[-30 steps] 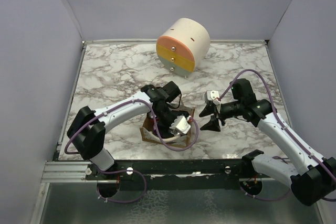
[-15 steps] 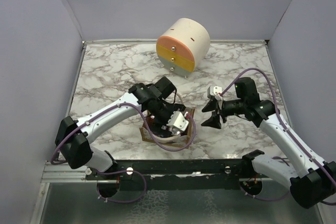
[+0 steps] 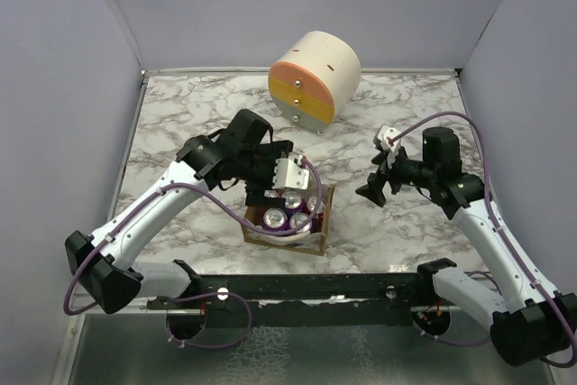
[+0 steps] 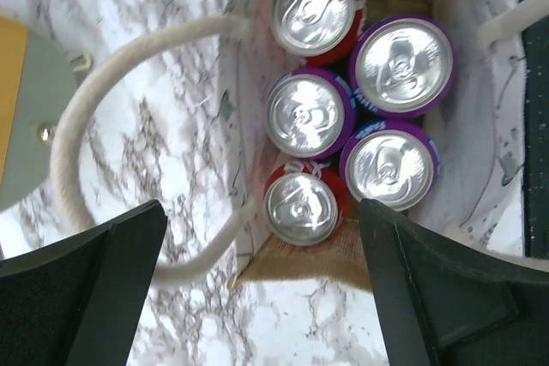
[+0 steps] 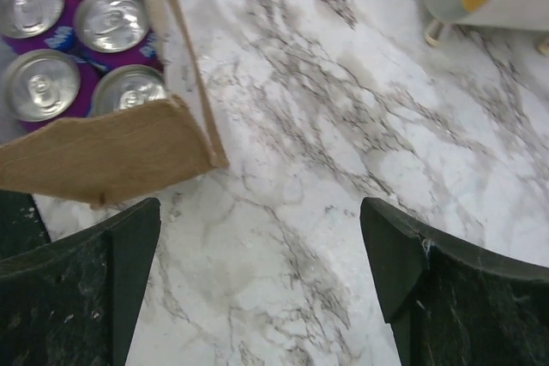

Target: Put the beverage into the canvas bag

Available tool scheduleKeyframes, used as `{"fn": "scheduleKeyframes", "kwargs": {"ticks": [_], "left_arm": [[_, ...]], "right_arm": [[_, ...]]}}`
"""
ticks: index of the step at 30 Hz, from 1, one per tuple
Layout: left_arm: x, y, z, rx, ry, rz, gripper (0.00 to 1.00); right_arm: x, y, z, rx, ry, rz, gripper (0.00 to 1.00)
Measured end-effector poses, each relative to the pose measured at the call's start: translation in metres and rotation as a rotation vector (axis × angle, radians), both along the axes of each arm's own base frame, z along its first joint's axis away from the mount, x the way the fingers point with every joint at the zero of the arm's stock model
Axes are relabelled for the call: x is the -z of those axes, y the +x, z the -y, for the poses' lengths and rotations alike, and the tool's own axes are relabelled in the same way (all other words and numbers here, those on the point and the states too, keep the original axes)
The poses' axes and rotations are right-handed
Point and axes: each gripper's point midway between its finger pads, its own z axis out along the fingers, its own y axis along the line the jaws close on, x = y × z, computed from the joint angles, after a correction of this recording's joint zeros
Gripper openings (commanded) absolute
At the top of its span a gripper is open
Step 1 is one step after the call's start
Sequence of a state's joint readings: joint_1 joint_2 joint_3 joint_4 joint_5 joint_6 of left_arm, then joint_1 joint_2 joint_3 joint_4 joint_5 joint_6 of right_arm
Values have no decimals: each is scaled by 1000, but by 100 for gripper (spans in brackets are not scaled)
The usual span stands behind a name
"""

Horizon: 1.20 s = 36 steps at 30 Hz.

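Left fingers apart over upright cans

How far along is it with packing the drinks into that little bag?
Nearly finished, it seems. Five cans stand inside the bag, and I see no drink on the table. Nothing is in hand: the left fingers hang open above the bag, the right fingers open over the table. Probably only pulling back is left.

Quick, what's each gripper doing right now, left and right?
Left gripper: open, holding nothing, above the tan-brown canvas bag.
Right gripper: open, holding nothing, over the white marble table.
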<state>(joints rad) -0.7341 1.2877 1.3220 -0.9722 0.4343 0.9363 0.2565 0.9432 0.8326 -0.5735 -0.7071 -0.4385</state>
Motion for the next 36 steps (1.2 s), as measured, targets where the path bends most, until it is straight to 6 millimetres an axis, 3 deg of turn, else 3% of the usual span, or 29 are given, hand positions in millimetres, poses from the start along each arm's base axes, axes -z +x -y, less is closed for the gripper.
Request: {"fn": "scheduleKeyframes", "kwargs": {"ticks": [8,15,20,24,36], "left_arm": [[-16,46,-50,-281,-23,52,99],[-45,82,-106,-613,-123,183,99],[-59,115,-147,-903,-206,273,99],[-56,135,-178,-1101,-261,326,99],[-47,160,-216,-1349,-417,396,99]], "right_arm": [[4,41,38,296,-94,39,100],[25,77,80,594,-208,-6,100],[12,96,103,752,-247,39,100],[-2,111,116,844,-270,76,100],[15,149,131,951,-373,60,100]]}}
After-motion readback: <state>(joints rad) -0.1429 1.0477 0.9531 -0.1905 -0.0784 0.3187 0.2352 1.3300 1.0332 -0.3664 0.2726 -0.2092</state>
